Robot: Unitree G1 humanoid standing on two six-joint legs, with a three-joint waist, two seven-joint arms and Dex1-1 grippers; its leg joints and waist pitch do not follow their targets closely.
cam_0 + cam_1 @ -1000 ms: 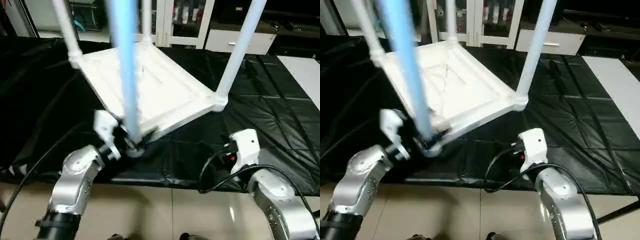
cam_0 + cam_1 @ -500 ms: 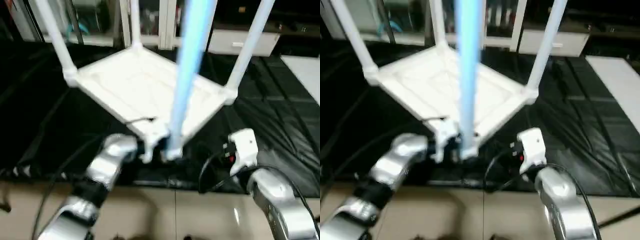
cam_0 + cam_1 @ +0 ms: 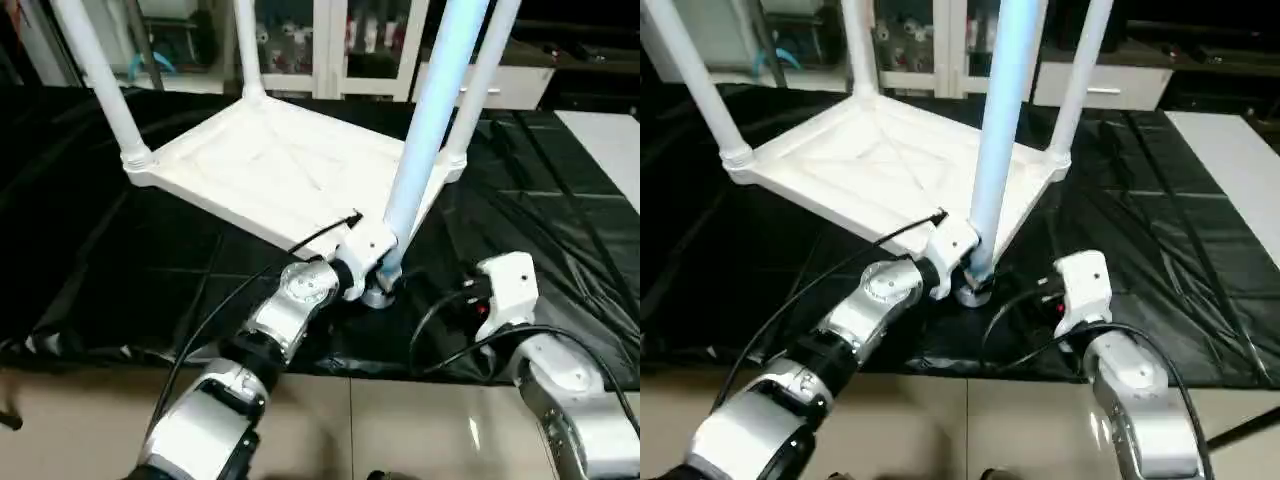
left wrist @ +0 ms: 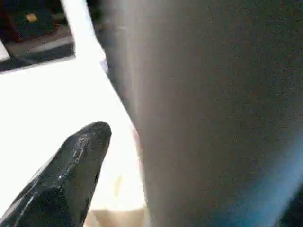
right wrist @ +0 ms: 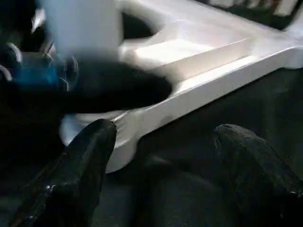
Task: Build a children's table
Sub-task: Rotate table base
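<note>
The white table top (image 3: 270, 165) lies underside up on the black mat, its ribs showing. Three white legs stand in its corner sockets: one at the left (image 3: 95, 80), one at the back (image 3: 245, 50) and one at the right (image 3: 485, 80). A fourth leg (image 3: 420, 130), tinted blue, rises from the near corner socket (image 3: 378, 295). My left gripper (image 3: 372, 262) is shut on this leg just above the socket; one black finger (image 4: 71, 179) shows beside the leg (image 4: 213, 118). My right gripper (image 5: 163, 165) stands open with nothing between its fingers, facing the near corner (image 5: 118, 137) from the right.
The black mat (image 3: 120, 260) ends at the front edge (image 3: 330, 365), with tiled floor (image 3: 400, 430) below. Black cables (image 3: 440, 330) loop by my right wrist (image 3: 505, 290). Cabinets (image 3: 330, 50) stand behind. A white sheet (image 3: 610, 150) lies at the far right.
The table has turned, so the near corner with the blue-tinted leg has swung from left to right. My left arm followed it across, still on the leg. The right arm barely moved.
</note>
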